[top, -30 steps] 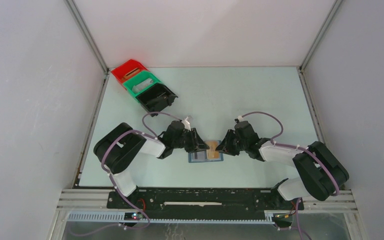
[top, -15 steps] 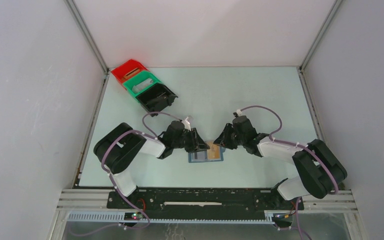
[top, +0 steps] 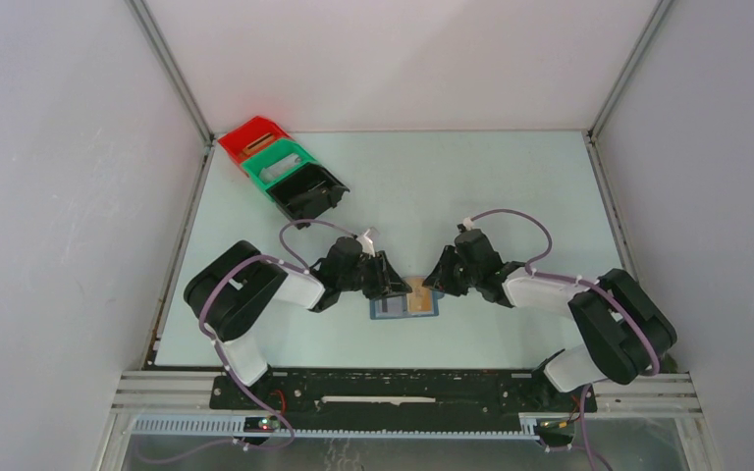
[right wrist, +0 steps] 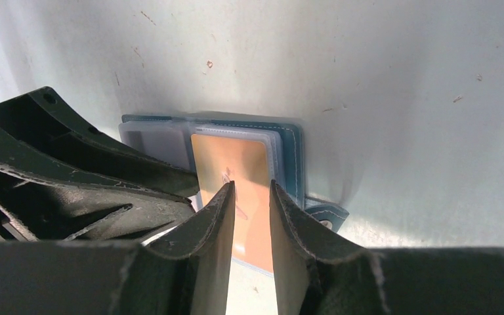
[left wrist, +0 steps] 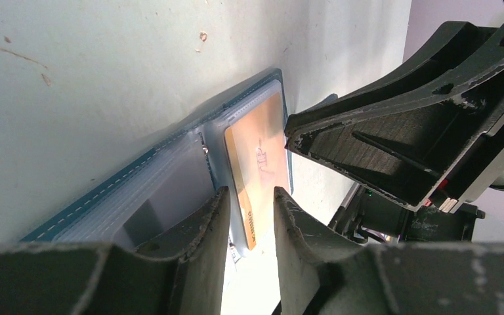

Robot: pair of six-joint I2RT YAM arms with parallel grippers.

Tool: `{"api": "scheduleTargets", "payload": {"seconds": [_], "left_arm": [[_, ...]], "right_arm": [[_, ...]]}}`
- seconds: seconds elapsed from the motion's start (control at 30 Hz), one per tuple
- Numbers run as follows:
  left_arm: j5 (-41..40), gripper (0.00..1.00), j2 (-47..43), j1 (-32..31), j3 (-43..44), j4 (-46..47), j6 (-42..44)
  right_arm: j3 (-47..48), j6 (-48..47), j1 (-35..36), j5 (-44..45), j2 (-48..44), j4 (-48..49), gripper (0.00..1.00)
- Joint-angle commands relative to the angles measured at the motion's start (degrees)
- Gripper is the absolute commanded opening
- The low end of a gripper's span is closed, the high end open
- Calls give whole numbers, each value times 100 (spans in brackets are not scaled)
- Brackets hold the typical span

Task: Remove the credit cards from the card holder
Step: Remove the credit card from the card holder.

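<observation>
One pale table (top: 511, 186) has, toward its 6 o'clock edge, the left gripper (left wrist: 251, 200) at 9 o'clock of the opened card holder (top: 403, 307), likely pinning it flat, and the right gripper (right wrist: 251, 190) at 3 o'clock, lined up on the sleeved tan card (right wrist: 230, 154), both jaws barely parted, empty.

Nothing legible, card holder (left wrist: 252, 157) marks perhaps lettering

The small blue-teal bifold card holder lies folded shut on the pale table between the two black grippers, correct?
Not shut. The blue-teal card holder lies open flat on the pale table between the left gripper and right gripper; the right wrist view shows its clear sleeves and a tan panel facing up.
</observation>
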Motion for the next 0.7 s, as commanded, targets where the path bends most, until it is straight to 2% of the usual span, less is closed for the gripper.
{"api": "scheduleTargets", "payload": {"seconds": [0.0,0.67], "left_arm": [[-12,36,-12,44,-96,-49,33],[38,33,118,50,-78,57,6]], "right_arm": [[153,-191,48,-5,112,27,34],[153,-179,316,-140,188,190,32]]}}
